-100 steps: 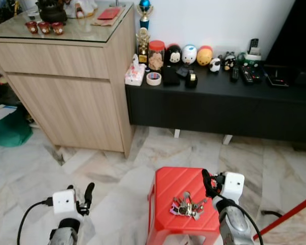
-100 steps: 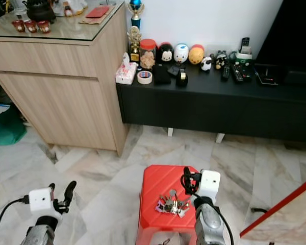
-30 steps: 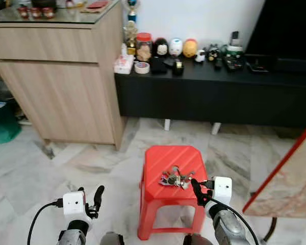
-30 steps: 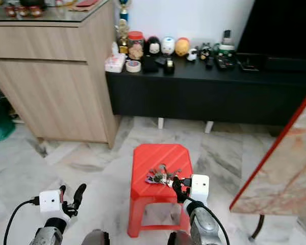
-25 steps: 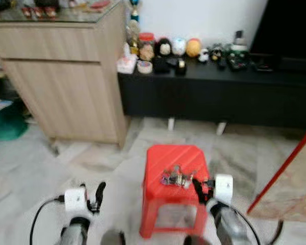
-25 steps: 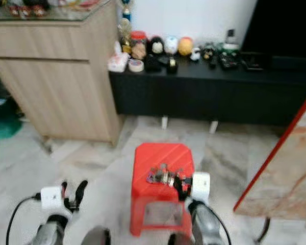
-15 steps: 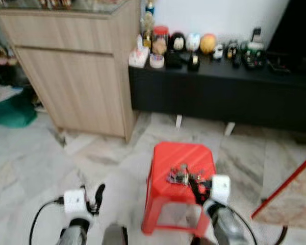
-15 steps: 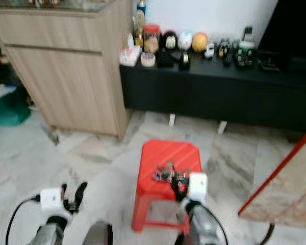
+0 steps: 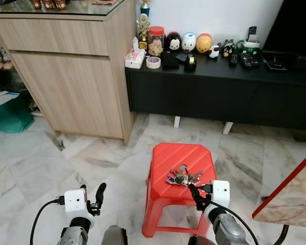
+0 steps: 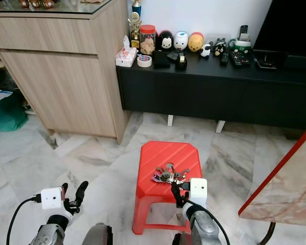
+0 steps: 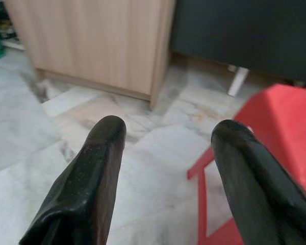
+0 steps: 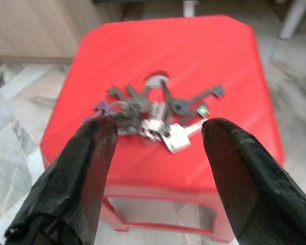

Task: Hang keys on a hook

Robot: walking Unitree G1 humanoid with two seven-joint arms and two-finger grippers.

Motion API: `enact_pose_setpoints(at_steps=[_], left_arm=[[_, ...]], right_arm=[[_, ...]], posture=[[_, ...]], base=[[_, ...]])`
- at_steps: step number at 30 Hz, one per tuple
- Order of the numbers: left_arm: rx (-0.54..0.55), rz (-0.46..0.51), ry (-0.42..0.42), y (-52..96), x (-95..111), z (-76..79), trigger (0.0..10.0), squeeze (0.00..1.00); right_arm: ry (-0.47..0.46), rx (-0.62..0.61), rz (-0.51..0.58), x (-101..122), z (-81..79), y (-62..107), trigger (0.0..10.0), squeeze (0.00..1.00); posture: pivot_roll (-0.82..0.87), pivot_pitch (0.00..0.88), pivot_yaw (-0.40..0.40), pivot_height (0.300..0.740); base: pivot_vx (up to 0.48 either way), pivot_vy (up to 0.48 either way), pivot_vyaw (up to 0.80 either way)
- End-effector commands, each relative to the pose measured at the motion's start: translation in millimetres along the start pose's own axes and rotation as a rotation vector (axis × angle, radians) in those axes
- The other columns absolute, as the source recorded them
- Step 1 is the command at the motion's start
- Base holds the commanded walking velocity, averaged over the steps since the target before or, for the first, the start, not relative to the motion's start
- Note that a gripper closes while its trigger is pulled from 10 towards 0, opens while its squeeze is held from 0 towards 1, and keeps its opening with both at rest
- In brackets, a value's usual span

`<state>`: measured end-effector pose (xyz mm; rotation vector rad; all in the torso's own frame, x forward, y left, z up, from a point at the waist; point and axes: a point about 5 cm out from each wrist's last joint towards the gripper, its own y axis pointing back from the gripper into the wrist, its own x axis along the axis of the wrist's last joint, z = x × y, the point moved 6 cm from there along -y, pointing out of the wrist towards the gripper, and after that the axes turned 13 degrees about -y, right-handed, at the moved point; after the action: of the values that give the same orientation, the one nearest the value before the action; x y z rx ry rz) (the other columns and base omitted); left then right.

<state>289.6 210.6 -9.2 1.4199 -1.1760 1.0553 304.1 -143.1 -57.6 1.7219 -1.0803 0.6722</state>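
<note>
Right gripper (image 12: 155,133): nearest the camera, held low at the near edge of the stool; jaws spread wide with nothing between them, the two black fingers (image 12: 89,153) framing the keys without touching them.
Left gripper (image 11: 166,133): low at the robot's left, over bare floor and well apart from the stool; jaws wide and holding nothing.
Keys (image 12: 153,109): a loose bunch lying flat near the middle of the stool's seat, toward its near half. Several dull grey metal keys fan outward from a ring; one long-shanked key points away to the side, a brighter silver flat key lies closest to the right gripper, and a small purple piece shows at one edge of the bunch.
Stool (image 9: 166,158): red plastic, ribbed square seat with cut corners and a small round hole in the middle, just beyond the keys; it stands on the floor directly ahead of the robot.
Floor (image 9: 46,168): pale marble tiles veined in grey and brown.
Cabinet (image 9: 71,76): light wood, beyond the stool to the left, with a glass top.
Low black worktop (image 9: 219,87): against the white wall beside the cabinet, carrying a jar with a red lid (image 9: 156,40), a tape roll (image 9: 153,62), round figurines and remote controls.
</note>
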Motion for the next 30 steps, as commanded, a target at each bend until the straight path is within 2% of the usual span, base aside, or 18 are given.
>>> enact_pose_setpoints(at_steps=[1,13,22,30], left_arm=[[0.0,-0.028,-0.004,2.4,-6,-2.1,10.0,0.0],[-0.001,-0.026,-0.005,2.2,-6,-1.5,10.0,0.0],[-0.005,-0.036,-0.012,3.1,-8,-0.5,10.0,0.0],[-0.01,-0.039,-0.011,3.6,-8,0.7,10.0,0.0]], right_arm=[[-0.032,0.017,0.022,3,-7.1,-2.2,10.0,0.0],[-0.048,-0.006,0.029,6,-3.4,-2.8,10.0,0.0],[-0.078,-0.058,0.01,2,3.2,-2.5,10.0,0.0],[-0.053,-0.066,-0.021,3,5.0,-5.3,10.0,0.0]], posture=[[0.07,0.052,-0.04,0.637],[0.07,0.054,-0.04,0.637],[0.07,0.057,-0.039,0.637],[0.07,0.061,-0.036,0.637]], base=[[0.326,0.0,0.0],[0.324,0.0,0.0],[0.0,0.0,0.0],[0.0,0.0,0.0]])
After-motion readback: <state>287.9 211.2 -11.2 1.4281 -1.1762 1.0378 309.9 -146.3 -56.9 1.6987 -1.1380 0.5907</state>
